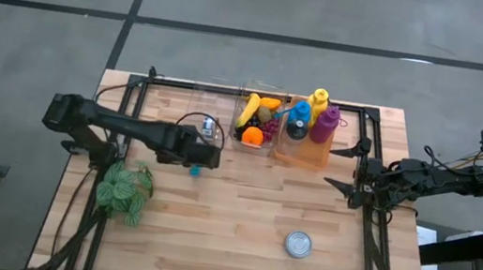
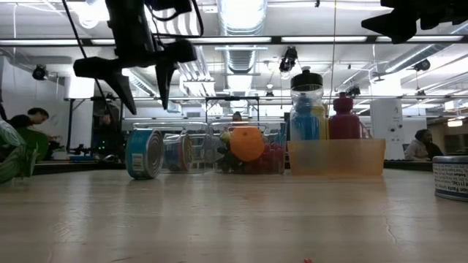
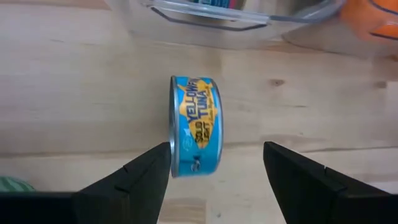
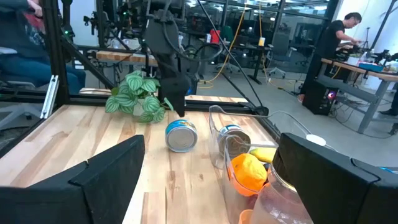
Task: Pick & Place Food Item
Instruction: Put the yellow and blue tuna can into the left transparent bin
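Observation:
A blue yellowfin tuna can (image 3: 196, 127) stands on its rim on the wooden table, just in front of the clear bins; it also shows in the low view (image 2: 144, 153) and the high view (image 1: 196, 169). My left gripper (image 2: 146, 108) hangs open a little above it, pointing steeply down, with one finger (image 3: 146, 174) on each side of the can and clear of it. At the table's right edge, my right gripper (image 1: 336, 167) waits open and level, holding nothing.
Behind the can stand a clear bin (image 1: 207, 127) holding another can, a clear bin of fruit (image 1: 258, 118) and an orange bin of bottles (image 1: 310, 130). A potted plant (image 1: 125, 190) sits at the near left. A silver-topped can (image 1: 299, 245) stands at the near right.

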